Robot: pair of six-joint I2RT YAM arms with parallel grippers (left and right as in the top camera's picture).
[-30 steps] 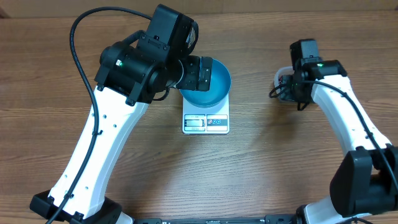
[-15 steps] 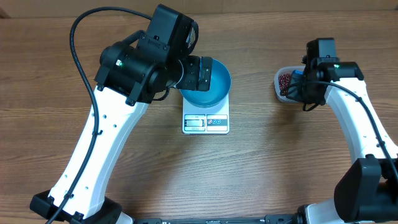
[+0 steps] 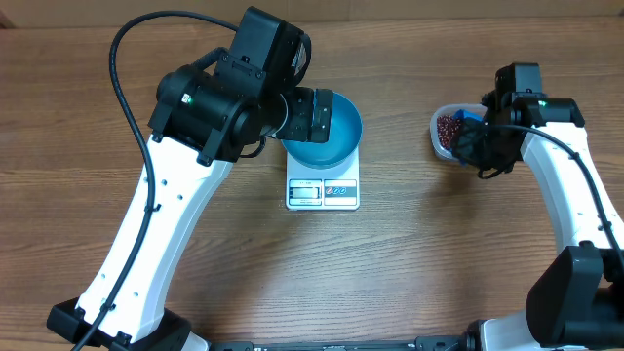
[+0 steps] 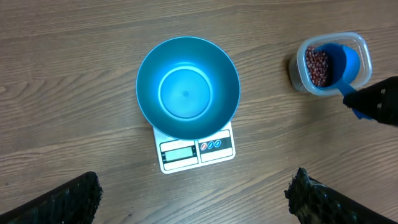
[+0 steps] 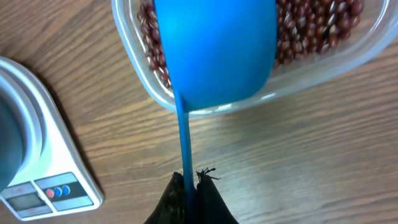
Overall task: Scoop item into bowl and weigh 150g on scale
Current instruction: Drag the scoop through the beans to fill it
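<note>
Bright, even overhead light, soft sheen inside the round deep teal-blue bowl (image 4: 186,87), faint shadows on the brown wooden table (image 3: 419,263) beside it, bright blue plastic scoop (image 5: 214,50) flat-lit, slightly soft close up.

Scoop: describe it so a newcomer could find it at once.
Look right of the scale to the clear tub of beans. The scoop sits over it, bright blue with a thin handle gripped by the right pincer; the bowl is teal, larger and handleless.

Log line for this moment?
left gripper open above empty teal bowl on white scale | right gripper shut on blue scoop over clear tub of beans
</note>
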